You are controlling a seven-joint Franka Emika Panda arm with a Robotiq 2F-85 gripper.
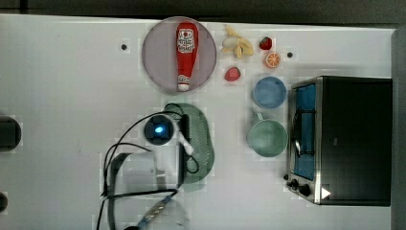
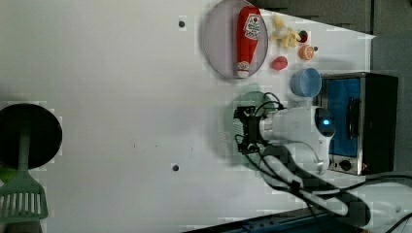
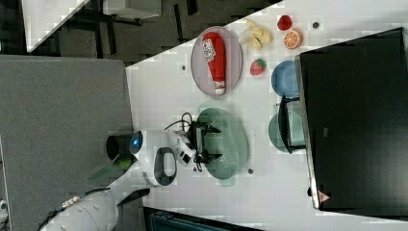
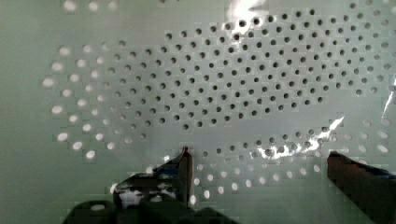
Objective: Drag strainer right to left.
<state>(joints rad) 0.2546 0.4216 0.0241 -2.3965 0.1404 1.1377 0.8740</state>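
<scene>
Top view, left to right. End effector [image 1: 187, 139], fingers spread wide and pinching nothing, poised over the strainer [image 1: 201, 143], which lies near the middle of the surface [image 1: 62, 96]. Plate [image 1: 158, 57] with ketchup bottle [image 1: 186, 55] at 12 o'clock from the strainer; toy fruit [image 1: 238, 45] at 1 o'clock; bowl [image 1: 269, 92] at 2 o'clock; mug [image 1: 267, 138] at 3 o'clock; oven [image 1: 344, 139] beyond the mug.

In the wrist view both fingertips [image 4: 184, 163] stand close above the perforated floor of the strainer [image 4: 210, 84].

Risks, as judged. The spread fingers grip no wall, so a drag would depend on both fingers pushing the inner side; the light shell could tip, ride up or slip free. An oblique push could rotate the oval. Drift toward 12 o'clock could nudge the plate.

Obscured. The arm and cables cover the strainer's 9 o'clock half in the top view. Whether the fingertips touch the floor cannot be told. The strainer's rim lies outside the wrist view.
</scene>
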